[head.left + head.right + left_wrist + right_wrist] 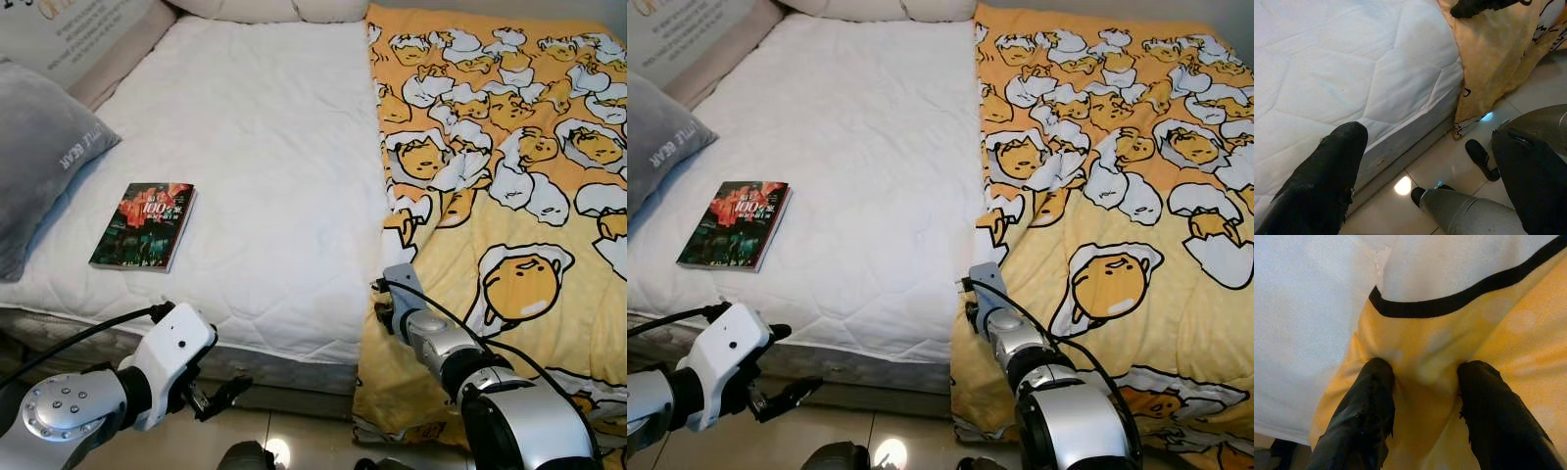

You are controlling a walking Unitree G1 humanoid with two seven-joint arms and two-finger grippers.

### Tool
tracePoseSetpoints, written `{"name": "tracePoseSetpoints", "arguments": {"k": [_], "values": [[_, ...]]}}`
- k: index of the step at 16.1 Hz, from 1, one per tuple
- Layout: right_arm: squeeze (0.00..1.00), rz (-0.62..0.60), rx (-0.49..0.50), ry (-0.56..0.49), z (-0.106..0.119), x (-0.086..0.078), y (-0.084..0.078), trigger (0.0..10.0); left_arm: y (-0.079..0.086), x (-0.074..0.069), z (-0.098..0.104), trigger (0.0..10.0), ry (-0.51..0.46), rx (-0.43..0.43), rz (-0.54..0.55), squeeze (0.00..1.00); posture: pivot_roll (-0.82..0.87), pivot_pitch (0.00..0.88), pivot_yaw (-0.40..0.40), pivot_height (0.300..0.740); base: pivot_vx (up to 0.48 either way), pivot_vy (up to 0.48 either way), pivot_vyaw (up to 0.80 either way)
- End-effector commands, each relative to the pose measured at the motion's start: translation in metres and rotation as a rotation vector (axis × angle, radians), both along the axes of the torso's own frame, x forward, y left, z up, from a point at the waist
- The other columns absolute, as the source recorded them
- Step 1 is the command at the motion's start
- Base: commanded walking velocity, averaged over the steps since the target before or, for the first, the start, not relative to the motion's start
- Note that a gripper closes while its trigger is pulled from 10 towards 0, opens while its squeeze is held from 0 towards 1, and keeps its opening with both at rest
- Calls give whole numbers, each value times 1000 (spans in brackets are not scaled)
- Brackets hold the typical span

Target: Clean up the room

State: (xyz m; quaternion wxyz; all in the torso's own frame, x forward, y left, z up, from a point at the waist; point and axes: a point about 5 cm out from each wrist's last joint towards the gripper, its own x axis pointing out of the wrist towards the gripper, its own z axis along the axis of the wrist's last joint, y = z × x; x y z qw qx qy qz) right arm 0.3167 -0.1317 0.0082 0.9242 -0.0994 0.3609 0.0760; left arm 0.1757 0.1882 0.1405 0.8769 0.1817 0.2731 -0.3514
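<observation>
Where right gripper fingers spread, yellow blanket edge bunched between, unpinched

The book cover reads "100"; the grey pillow reads "BEAR".

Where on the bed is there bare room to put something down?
The white mattress is bare between the book on the left and the yellow blanket on the right, up to the pillows. The right half is covered; the right gripper presses into the blanket's edge.
</observation>
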Motion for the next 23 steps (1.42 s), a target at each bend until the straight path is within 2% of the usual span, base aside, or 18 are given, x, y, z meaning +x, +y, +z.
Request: {"name": "tracePoseSetpoints", "arguments": {"k": [1,7,10,15,18,21,22,23], "values": [[0,-13,9,10,-4,-4,-2,0,0,-1,3,10000,-10,5,5,949,373,124,-16,740,0,0,0],[0,3,57,-14,0,0,-3,0,-2,9,-3,10000,-32,-1,41,953,348,63,-18,740,0,0,0],[0,-4,100,-13,-1,-2,-4,0,2,18,-6,10000,-71,4,93,957,323,0,-14,740,0,0,0],[0,19,139,-15,-5,-6,-6,0,5,27,-10,10000,-103,6,128,961,310,0,-14,740,0,0,0],[0,27,227,-63,2,-1,-7,0,7,33,-10,10000,-128,7,138,961,305,0,-10,740,0,0,0],[0,80,362,-167,18,9,-7,0,10,34,-10,10000,-138,9,144,961,300,0,-14,740,0,0,0],[0,86,365,-173,19,9,-7,0,10,34,-10,10000,-139,9,145,961,300,0,-14,740,0,0,0],[0,81,427,-212,23,11,-8,0,11,34,-10,10000,-145,9,151,961,301,0,-20,740,0,0,0]]}}
